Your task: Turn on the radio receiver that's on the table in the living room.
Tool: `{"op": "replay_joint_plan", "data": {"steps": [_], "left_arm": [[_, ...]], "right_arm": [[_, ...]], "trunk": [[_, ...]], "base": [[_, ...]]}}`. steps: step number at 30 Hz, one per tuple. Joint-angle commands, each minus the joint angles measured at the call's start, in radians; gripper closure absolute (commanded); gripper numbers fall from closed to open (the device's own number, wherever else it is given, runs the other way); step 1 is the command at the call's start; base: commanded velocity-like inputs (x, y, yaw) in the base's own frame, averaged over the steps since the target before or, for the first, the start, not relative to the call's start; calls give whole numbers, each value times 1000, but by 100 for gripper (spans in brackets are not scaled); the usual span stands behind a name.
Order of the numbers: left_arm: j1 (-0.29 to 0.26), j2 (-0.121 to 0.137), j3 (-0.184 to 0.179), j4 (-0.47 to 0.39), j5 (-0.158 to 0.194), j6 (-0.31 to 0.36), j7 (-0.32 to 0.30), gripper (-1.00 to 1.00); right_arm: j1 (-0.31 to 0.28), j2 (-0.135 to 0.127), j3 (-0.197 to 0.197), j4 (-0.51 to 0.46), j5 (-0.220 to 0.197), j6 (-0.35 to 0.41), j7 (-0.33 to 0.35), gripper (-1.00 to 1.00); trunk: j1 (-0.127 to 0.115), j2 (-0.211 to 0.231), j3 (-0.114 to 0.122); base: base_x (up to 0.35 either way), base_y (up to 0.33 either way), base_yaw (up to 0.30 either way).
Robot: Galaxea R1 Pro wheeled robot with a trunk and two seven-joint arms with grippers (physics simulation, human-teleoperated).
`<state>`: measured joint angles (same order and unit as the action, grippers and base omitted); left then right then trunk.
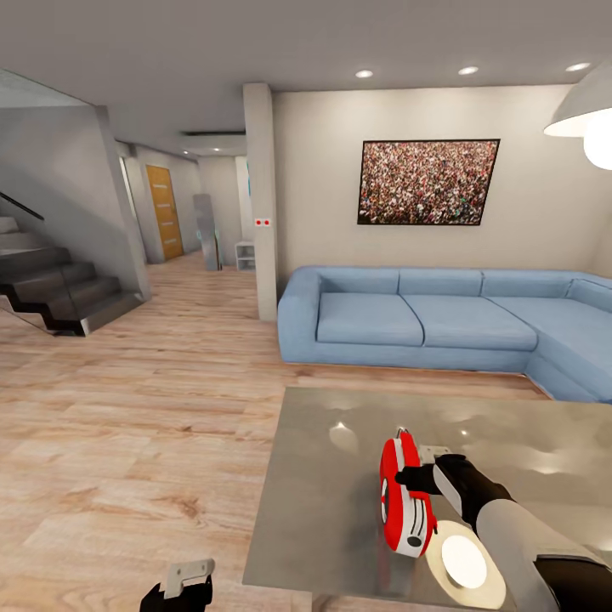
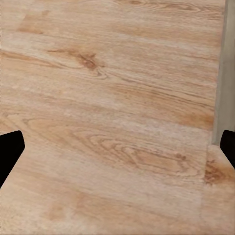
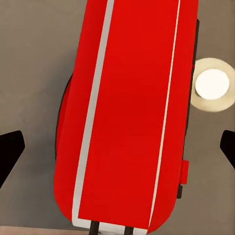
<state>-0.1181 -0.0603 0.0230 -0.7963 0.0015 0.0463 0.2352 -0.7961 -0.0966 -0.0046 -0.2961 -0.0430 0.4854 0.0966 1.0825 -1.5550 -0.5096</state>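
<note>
While the radio receiver (image 1: 405, 495) stands on its edge near the front of the table (image 1: 340, 501), red body upright with a dark dot low on its face, the right gripper (image 1: 422, 467) sits right at its far upper end, dark fingers reaching toward the red shell. From the right wrist view the radio receiver (image 3: 128, 115) lies long and red with pale stripes between the two dark fingertips (image 3: 10, 152), which stand wide apart at either side, not touching it. A round bright lamp reflection (image 1: 464, 561) glows on the glossy grey top just right of the radio. The left gripper (image 1: 189, 578) hangs low over the wood floor (image 1: 127, 442), left of the table's near corner; in the left wrist view its fingertips (image 2: 10, 152) are spread wide over bare planks. Beyond the table runs the blue sofa (image 1: 442, 319), with the framed crowd picture (image 1: 427, 182) on the wall above it, a white pendant lamp (image 1: 586, 119) at far right, and stairs (image 1: 59, 293) at far left.
</note>
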Motion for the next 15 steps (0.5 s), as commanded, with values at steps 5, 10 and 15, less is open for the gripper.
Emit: {"op": "replay_joint_plan", "data": {"steps": [5, 10, 15], "left_arm": [[0, 0, 0, 0, 0, 1, 3, -100], [0, 0, 0, 0, 0, 1, 3, -100], [0, 1, 0, 0, 0, 1, 3, -100]], "right_arm": [[0, 0, 0, 0, 0, 0, 0, -100], [0, 0, 0, 0, 0, 0, -7, -100], [0, 0, 0, 0, 0, -1, -10, -100]], "trunk": [[0, 0, 0], [0, 0, 0], [0, 0, 0]], "base": [[0, 0, 0], [0, 0, 0], [0, 0, 0]]}}
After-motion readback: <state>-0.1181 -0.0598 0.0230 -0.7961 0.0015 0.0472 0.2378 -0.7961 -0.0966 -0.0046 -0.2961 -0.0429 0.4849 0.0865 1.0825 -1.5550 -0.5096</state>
